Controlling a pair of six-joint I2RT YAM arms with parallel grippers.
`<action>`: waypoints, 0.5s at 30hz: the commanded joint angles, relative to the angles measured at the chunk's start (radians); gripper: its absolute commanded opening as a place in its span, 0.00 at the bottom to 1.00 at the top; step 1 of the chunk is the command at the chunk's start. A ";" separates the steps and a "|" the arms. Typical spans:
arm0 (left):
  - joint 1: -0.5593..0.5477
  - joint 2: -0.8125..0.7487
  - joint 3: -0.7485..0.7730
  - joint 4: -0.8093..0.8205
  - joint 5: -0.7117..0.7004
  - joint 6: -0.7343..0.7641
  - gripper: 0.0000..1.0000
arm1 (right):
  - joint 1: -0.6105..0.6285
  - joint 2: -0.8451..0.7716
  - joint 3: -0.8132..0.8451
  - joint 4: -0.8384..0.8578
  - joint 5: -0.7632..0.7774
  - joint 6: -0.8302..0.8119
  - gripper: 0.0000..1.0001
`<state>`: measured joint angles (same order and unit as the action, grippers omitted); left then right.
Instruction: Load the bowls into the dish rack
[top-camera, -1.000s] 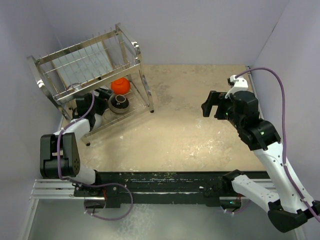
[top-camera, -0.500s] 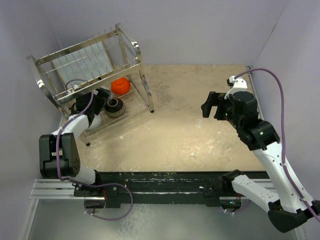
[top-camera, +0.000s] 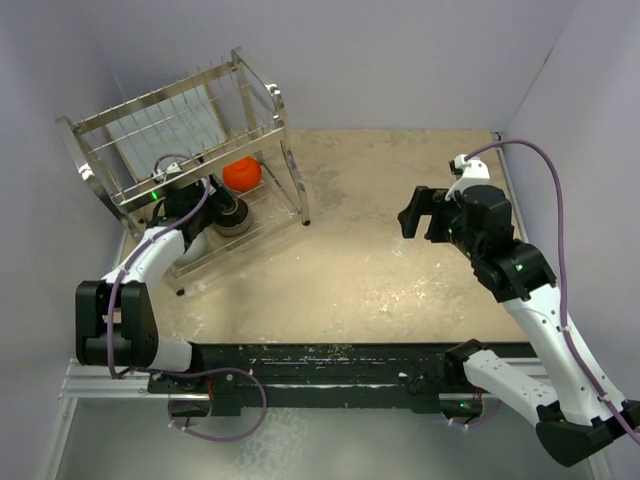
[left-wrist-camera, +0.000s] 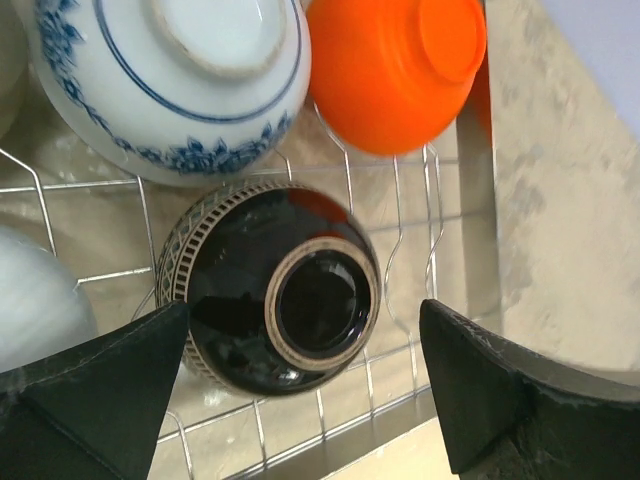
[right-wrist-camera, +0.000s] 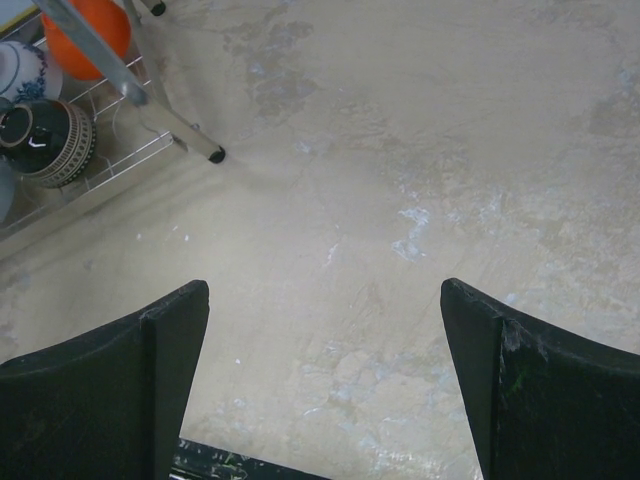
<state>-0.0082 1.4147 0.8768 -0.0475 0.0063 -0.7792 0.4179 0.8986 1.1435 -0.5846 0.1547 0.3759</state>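
Glossy dark brown on the bowl lying foot-up on the thin wire grid in the lower tier of the rack: ribbed, patterned band round the side, pale ring round the foot. Flanked by the black wedge-shaped fingers of the left gripper, spread wide above it and clamped on nothing. Behind it, also foot-up on the wire: smooth blue-and-white bowl with a floral band near the rim, just beside a plain orange bowl. At the left edge, part of a rounded white bowl. Over the mottled beige table, well apart from the rack, right gripper likewise spread wide and empty. In the upper tier, bright metal bars round a pale rectangular tray.
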 joint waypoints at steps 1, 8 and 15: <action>-0.084 -0.097 0.061 -0.039 -0.056 0.111 0.99 | -0.004 -0.013 -0.015 0.058 -0.036 0.006 0.99; -0.134 -0.219 -0.004 -0.055 -0.093 0.123 0.99 | -0.004 -0.020 -0.047 0.064 -0.042 0.004 0.99; -0.131 -0.218 -0.031 -0.014 -0.029 0.103 0.99 | -0.004 -0.051 -0.072 0.067 -0.037 0.011 0.99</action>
<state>-0.1432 1.2552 0.8028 -0.2298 -0.0521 -0.6861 0.4179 0.8799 1.0782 -0.5621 0.1303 0.3786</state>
